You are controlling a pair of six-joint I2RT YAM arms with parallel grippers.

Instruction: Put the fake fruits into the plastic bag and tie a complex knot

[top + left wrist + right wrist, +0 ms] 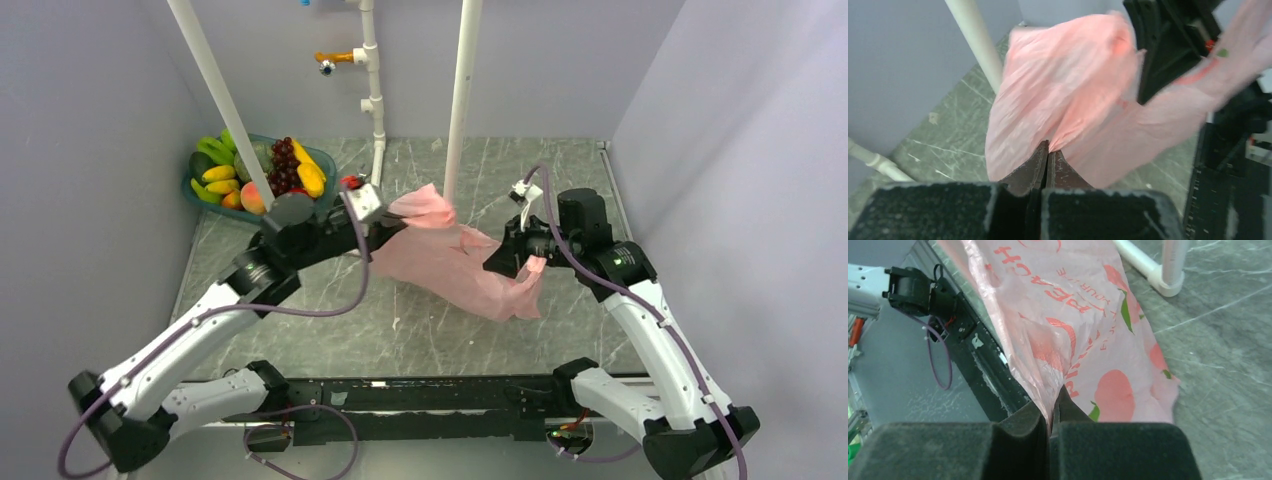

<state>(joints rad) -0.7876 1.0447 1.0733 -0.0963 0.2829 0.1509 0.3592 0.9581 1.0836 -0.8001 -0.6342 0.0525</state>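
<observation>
Grey marbled desk point(420, 330), plain grey walls all round, and from above the pink bag point(460, 265) hangs mid-desk, stretched between the two arms. The left pincer point(395, 212) has it by the far left corner, where the film bunches up beside a white pole point(455, 100). The right pincer point(508, 258) has it by the right edge, with a pink flap hanging just below. The fruits point(262, 170) are piled in a teal basin point(325, 160) in the far left corner, well apart from the bag: purple grapes, yellow and green bananas, a peach.

Over to the left wrist: the pincer is clamped tight, fingers pressed together on a fold of pink film that fans out above them. The picture is blurred. The right arm's black pincer sits top right, with a pink strip running up to it.

Now the right wrist: pincer closed here too, nipping the bag's edge right at the tips. The sheet runs away from it, red lettering and peach prints showing, its far end held up by the left pincer.
</observation>
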